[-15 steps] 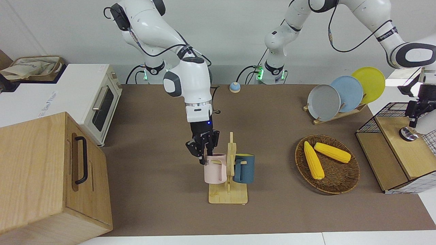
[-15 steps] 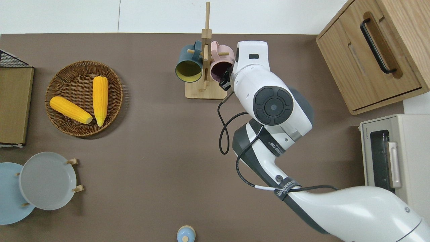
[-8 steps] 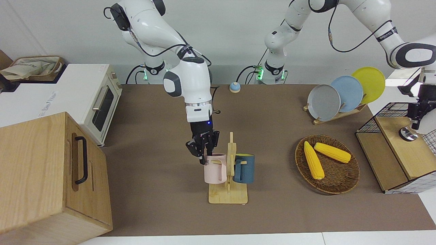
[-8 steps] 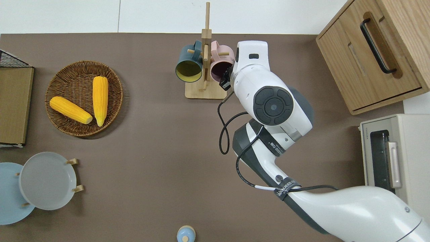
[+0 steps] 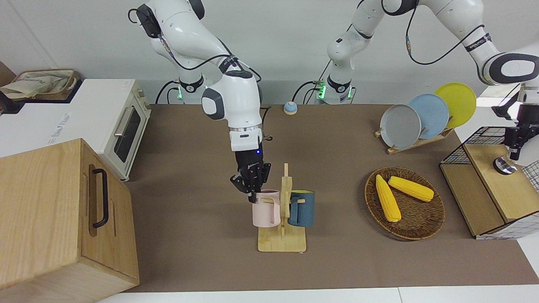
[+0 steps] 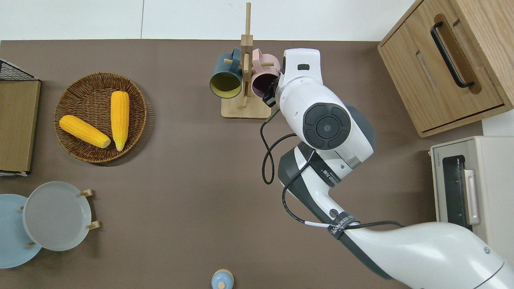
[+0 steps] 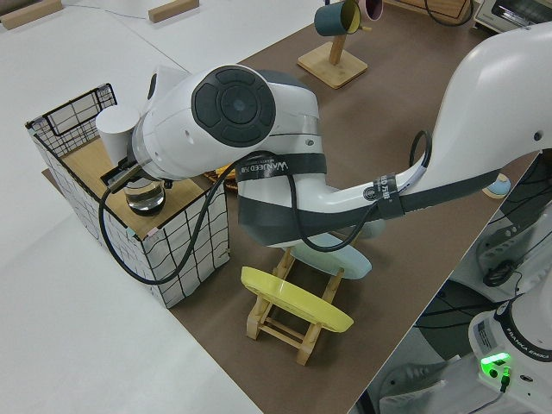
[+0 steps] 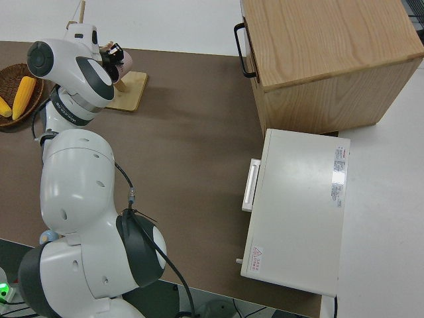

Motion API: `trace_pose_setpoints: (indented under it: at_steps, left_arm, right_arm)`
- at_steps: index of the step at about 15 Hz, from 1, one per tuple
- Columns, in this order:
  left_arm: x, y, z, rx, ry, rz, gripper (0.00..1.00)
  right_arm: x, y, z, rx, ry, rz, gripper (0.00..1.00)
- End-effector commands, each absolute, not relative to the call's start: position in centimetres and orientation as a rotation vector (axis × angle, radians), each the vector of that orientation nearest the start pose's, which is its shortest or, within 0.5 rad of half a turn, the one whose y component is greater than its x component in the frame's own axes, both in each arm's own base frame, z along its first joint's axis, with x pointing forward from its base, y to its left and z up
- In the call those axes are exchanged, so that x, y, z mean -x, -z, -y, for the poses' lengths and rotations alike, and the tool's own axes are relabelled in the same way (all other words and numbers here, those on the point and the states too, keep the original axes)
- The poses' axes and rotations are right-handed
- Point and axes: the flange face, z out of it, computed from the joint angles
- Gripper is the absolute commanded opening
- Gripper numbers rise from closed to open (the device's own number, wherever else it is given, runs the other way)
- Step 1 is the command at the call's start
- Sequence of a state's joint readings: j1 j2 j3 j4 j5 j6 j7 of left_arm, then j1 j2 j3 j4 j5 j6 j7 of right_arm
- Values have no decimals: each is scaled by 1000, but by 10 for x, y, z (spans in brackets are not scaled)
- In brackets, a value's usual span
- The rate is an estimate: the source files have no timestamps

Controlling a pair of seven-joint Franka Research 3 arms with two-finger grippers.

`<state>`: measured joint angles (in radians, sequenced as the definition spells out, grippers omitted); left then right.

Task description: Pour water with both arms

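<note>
Right pincer (image 5: 253, 194) clamped on pink mug (image 5: 265, 209) rim, wicker basket (image 5: 421, 229) holding two corn cobs (image 5: 387, 198), left pincer (image 5: 514, 147) state unclear.

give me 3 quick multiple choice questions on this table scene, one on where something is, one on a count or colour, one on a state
1. Where is the right gripper?
A. at the pink mug's rim
B. over the wicker basket
C. at the oven door

2. How many corn cobs lie in the basket?
A. one
B. two
C. four

3. How do the pink and blue mug sit?
A. stacked on the table
B. lying in the basket
C. hung on the wooden mug stand

Answers: 1 A, the black fingers reach down at the pink rim. 2 B, two yellow cobs show. 3 C, each handle hooks over a peg.
</note>
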<state>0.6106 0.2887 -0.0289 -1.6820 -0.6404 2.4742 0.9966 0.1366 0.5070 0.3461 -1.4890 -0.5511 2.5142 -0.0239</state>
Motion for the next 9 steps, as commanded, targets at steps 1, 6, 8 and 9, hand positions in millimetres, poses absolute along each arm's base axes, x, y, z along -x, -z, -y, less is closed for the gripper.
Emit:
trace_pose_setpoints:
  at_steps: [1, 6, 8, 9]
  left_arm:
    - [-567, -484, -375, 2967, 1112, 8, 226]
    - [-568, -484, -374, 2973, 1113, 21, 131]
    - [-568, -484, -374, 2972, 1115, 23, 42]
    - [-568, -485, -374, 2971, 1117, 22, 8]
  right_arm:
    - [-677, -453, -300, 2917, 1000, 1179, 230]
    - [-678, -451, -298, 2919, 996, 1176, 192]
    - [-678, -451, -298, 2920, 994, 1176, 180]
    - [-679, -452, -298, 2919, 998, 1175, 180]
